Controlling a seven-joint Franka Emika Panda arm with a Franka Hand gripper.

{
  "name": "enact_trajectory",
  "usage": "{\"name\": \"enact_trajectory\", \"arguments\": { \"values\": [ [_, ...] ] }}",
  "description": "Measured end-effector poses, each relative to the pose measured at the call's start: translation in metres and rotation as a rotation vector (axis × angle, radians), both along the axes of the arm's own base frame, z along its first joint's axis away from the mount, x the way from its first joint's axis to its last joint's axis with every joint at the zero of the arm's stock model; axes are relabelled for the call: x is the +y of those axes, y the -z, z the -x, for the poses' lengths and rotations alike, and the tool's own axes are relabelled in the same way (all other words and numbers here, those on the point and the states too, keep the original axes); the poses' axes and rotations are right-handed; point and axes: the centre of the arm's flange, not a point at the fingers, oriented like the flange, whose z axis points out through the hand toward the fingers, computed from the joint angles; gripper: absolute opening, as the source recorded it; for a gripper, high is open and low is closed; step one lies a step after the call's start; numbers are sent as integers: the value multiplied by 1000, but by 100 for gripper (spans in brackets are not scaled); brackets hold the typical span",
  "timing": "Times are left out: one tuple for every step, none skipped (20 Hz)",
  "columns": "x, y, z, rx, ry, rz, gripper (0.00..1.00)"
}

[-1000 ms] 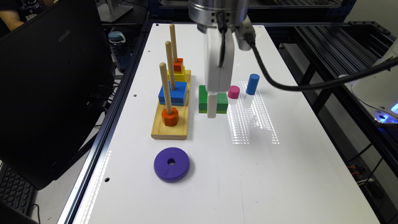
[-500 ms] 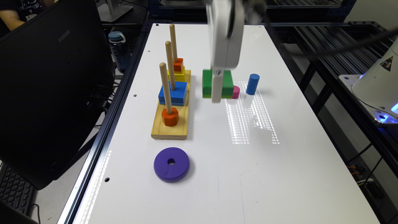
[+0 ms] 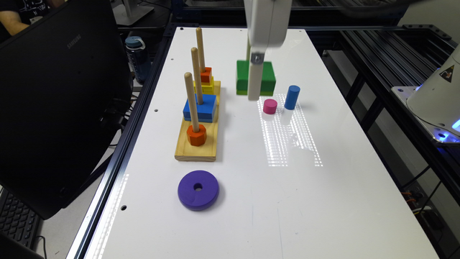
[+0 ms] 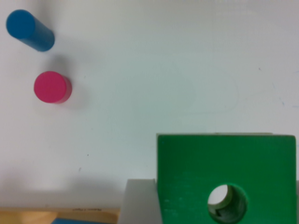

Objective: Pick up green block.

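Observation:
The green block [image 3: 267,77] is a flat dark-green square with a lime bottom layer, and it hangs above the white table [image 3: 323,201] behind the pink cylinder. My gripper [image 3: 252,88] comes down from above and is shut on the green block, with one white finger [image 3: 254,81] crossing its near face. In the wrist view the green block [image 4: 196,158] shows its round centre hole, and a grey finger [image 4: 140,203] presses against its side.
A wooden peg board [image 3: 196,149] with three pegs holds a blue square block [image 3: 205,106], orange pieces and a yellow one. A pink cylinder [image 3: 270,106] and a blue cylinder [image 3: 291,97] stand near the block. A purple disc [image 3: 198,190] lies in front. A black monitor [image 3: 54,108] flanks the table.
The gripper has risen with the green block, lifting it higher above the table and uncovering the pink cylinder. Nothing else has moved.

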Motion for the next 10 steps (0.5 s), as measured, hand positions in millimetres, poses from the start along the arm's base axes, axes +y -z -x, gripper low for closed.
{"name": "enact_trajectory", "arguments": {
  "values": [
    [0,1,0,1,0,0,0],
    [0,1,0,2,0,-1,0],
    [-1,1,0,2,0,-1,0],
    [-1,-3,-1,-2,0,-1,0],
    [-1,-8,-1,-5,1,-1,0],
    [-2,-14,-1,-6,1,1,0],
    [-2,-19,0,-5,2,1,0],
    [-2,-24,1,-5,2,1,0],
    [-2,-27,2,-5,1,0,0],
    [-3,-28,3,-5,0,0,0]
  ]
}}
